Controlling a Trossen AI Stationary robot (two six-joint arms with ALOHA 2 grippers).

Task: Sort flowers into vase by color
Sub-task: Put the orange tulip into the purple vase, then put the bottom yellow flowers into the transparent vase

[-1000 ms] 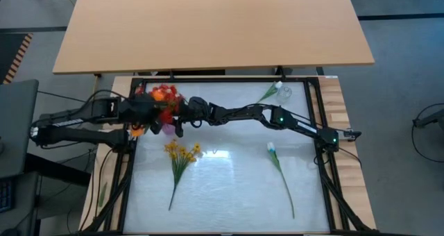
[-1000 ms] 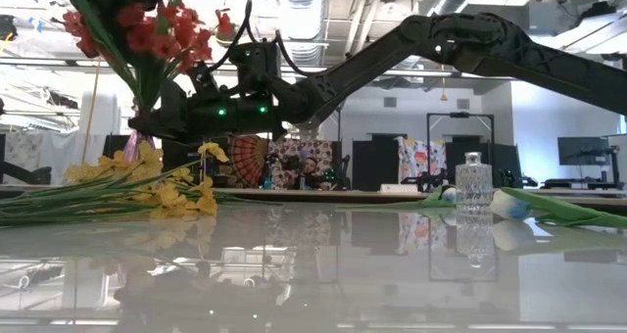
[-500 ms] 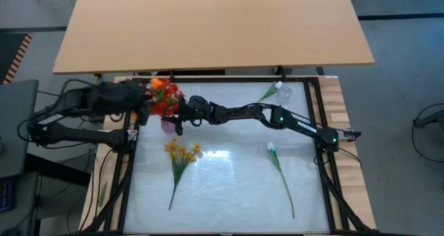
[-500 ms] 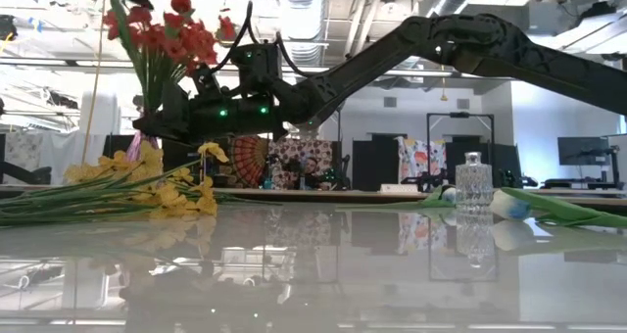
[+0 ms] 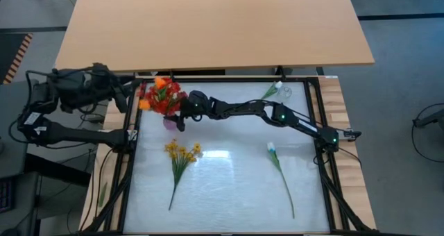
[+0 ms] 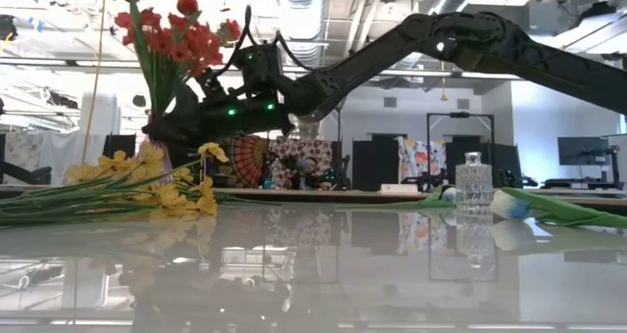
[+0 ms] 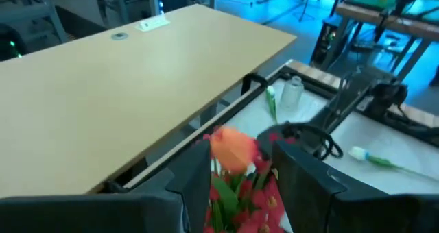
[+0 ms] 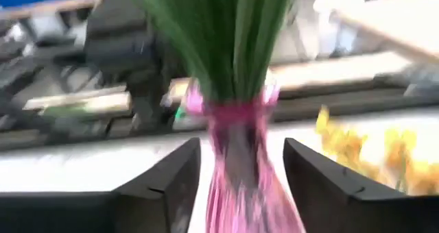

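The right gripper (image 8: 236, 171) straddles the pink vase (image 5: 168, 123) of upright red flowers (image 5: 164, 99) near the worktop's far-left corner, fingers apart; the left gripper (image 7: 236, 175), spread empty, sits outside.

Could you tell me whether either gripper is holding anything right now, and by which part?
Neither visibly grips anything. The right gripper stands open around the pink vase; the left gripper is open, off the red flowers.

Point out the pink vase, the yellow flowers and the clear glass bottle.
pink vase (image 8: 236, 161): right wrist view, on its neck just under the green stems.
yellow flowers (image 5: 182, 152): high view, on the blooms at the top of the bunch.
clear glass bottle (image 6: 473, 188): low view, on its faceted body.
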